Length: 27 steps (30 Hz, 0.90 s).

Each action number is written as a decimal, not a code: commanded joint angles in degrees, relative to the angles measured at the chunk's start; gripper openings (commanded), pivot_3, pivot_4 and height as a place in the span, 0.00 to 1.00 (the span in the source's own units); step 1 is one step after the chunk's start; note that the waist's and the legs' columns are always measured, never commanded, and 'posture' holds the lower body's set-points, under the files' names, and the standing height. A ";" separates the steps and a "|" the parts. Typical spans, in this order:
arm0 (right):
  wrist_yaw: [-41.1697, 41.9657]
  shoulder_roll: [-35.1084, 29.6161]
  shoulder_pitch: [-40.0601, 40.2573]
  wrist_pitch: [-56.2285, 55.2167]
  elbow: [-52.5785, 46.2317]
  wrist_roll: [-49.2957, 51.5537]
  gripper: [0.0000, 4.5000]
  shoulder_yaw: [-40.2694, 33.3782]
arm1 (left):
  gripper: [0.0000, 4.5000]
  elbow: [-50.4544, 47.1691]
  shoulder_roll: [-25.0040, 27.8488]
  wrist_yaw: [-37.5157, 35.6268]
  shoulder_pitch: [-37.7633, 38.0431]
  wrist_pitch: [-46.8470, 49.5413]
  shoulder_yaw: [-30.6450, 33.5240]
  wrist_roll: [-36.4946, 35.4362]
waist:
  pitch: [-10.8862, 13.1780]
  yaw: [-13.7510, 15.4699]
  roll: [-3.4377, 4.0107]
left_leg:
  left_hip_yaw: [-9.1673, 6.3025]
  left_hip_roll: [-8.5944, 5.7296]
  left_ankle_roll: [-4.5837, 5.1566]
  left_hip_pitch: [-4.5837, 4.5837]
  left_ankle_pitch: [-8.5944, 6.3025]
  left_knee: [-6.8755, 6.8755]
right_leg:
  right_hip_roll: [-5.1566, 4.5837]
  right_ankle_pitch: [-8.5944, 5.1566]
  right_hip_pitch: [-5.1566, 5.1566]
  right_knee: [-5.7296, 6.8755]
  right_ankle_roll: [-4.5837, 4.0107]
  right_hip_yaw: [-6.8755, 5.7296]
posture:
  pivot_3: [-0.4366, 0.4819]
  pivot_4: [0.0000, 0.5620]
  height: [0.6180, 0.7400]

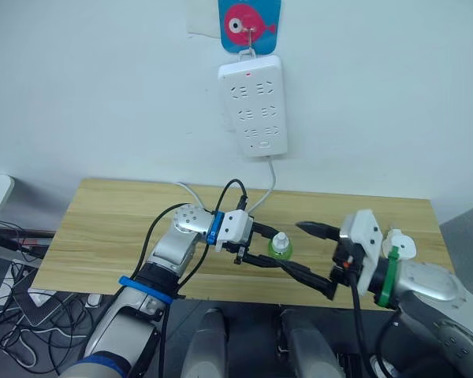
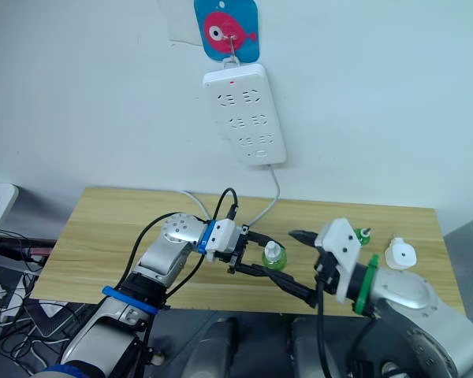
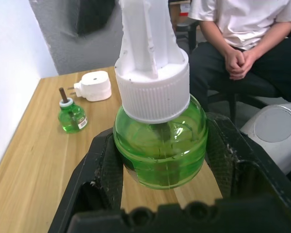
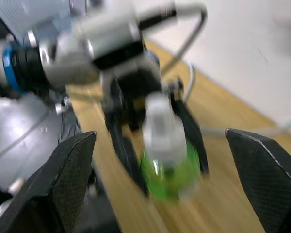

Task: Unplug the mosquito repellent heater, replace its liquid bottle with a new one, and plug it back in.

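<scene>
Head views: left gripper (image 1: 270, 253) clamps the new bottle (image 1: 279, 247) by its green belly, white cap up; right gripper (image 1: 318, 256) spreads wide just beside it. Left wrist view: beyond the held bottle, the old bottle (image 3: 72, 115) and the unplugged heater (image 3: 94, 86) sit on the table (image 3: 29, 165), with a seated person (image 3: 242, 43) behind. Right wrist view: capped bottle centred between parted fingers (image 4: 70, 170). Twisting the cap could spin the round bottle loose.

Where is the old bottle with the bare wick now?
The old bottle stands upright on the table near its right end, just beside the unplugged heater, apart from both grippers.
</scene>
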 commanded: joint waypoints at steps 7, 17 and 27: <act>-3.79 2.31 -4.18 1.15 -0.55 -2.35 0.80 6.88 | 0.50 -2.88 0.24 -0.51 0.42 0.27 -0.39 -0.77 | 0.00 0.13 0.00 | -0.04 -0.02 0.00 -0.04 0.00 -0.03 | -0.03 0.02 -0.01 -0.04 -0.04 -0.04 | 0.65 0.50 1.00; -3.12 1.90 -3.94 0.52 -0.39 -3.50 0.06 6.97 | 0.50 -3.17 0.24 -0.45 0.76 0.49 -0.36 -0.60 | 0.00 0.07 0.00 | -0.04 0.00 0.00 -0.04 0.00 -0.03 | -0.01 -0.01 -0.02 -0.03 -0.01 -0.04 | 0.65 0.51 1.00; -4.60 2.63 -10.33 2.44 -2.90 5.79 0.06 -1.07 | 0.50 -1.71 0.26 0.52 0.63 0.52 -0.21 -0.03 | 0.01 0.07 0.01 | -0.02 0.00 0.00 -0.03 0.00 -0.02 | -0.01 0.00 -0.01 -0.02 -0.01 -0.03 | 0.65 0.52 1.00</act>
